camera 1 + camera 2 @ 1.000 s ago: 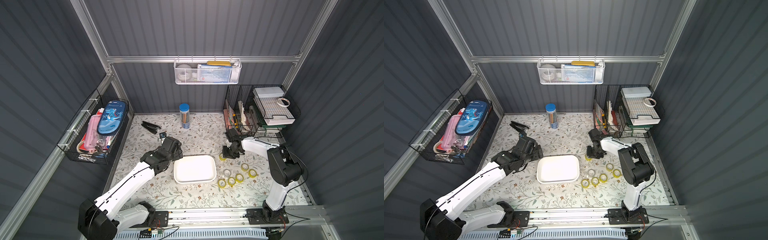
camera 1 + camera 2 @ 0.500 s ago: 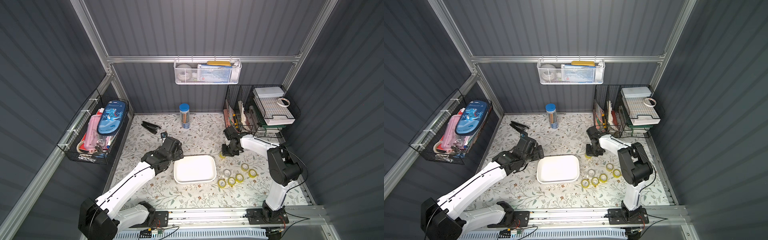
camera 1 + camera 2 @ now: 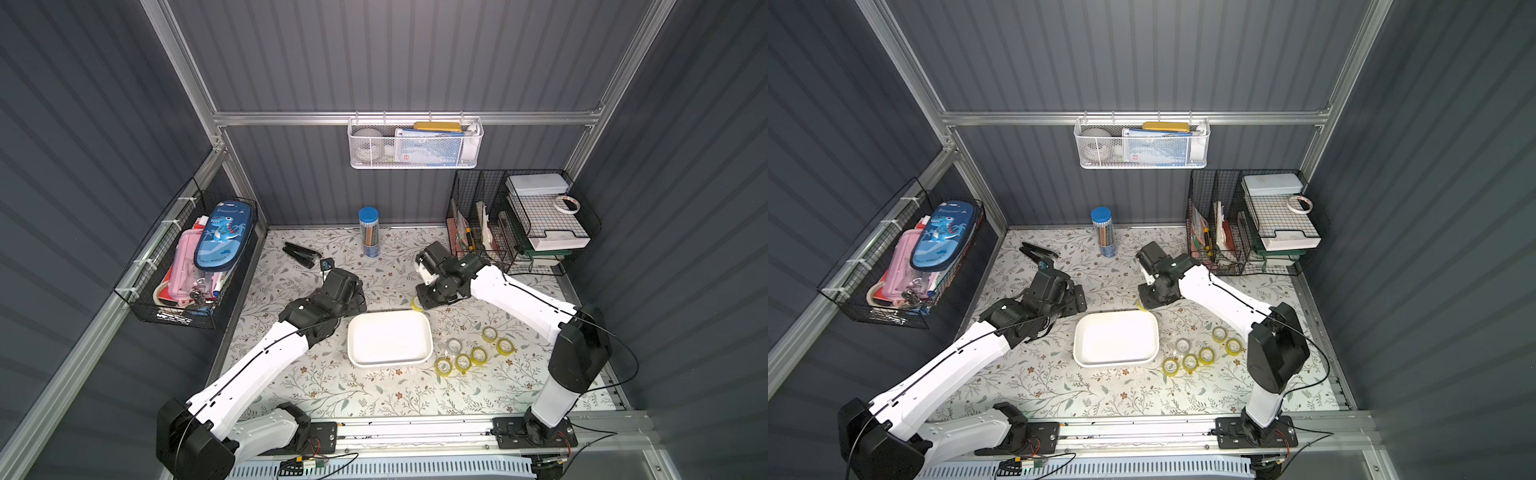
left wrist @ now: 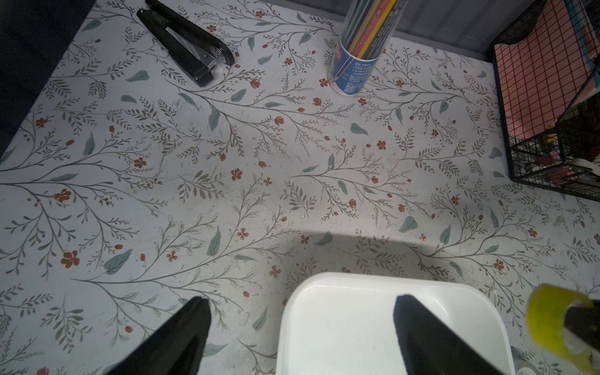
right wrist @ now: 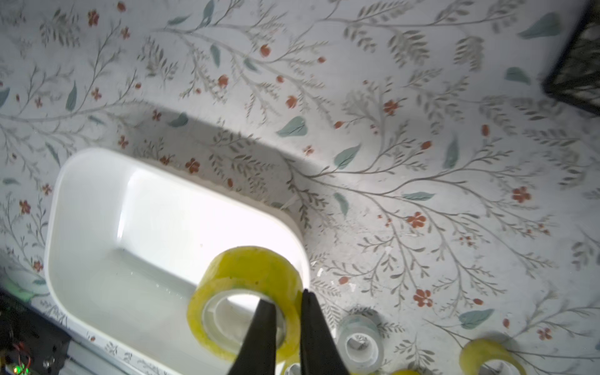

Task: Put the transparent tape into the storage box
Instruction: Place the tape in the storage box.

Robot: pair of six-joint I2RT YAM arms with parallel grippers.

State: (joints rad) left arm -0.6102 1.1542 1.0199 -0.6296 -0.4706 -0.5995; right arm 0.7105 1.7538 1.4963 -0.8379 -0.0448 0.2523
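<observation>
right end effector [image 5: 285, 296]: pinching transparent tape [image 5: 246, 269] by storage box [image 5: 91, 201] corner | left end effector [image 4: 301, 298]: jaws apart, empty

In the right wrist view the 2 fingers of the right gripper [image 5: 287, 297] run off the bottom edge and cover the near wall of the tape roll [image 5: 246, 269], which hides part of the rim of the storage box [image 5: 65, 227]; the loose rolls [image 5: 358, 341] beside it are cropped there, the farthest blurred. In both top views the gripped roll is only a yellow sliver under the wrist. The left wrist view crops the left gripper [image 4: 301, 298], the box and the pencil tube [image 4: 354, 71]; the roll at its edge is blurred
</observation>
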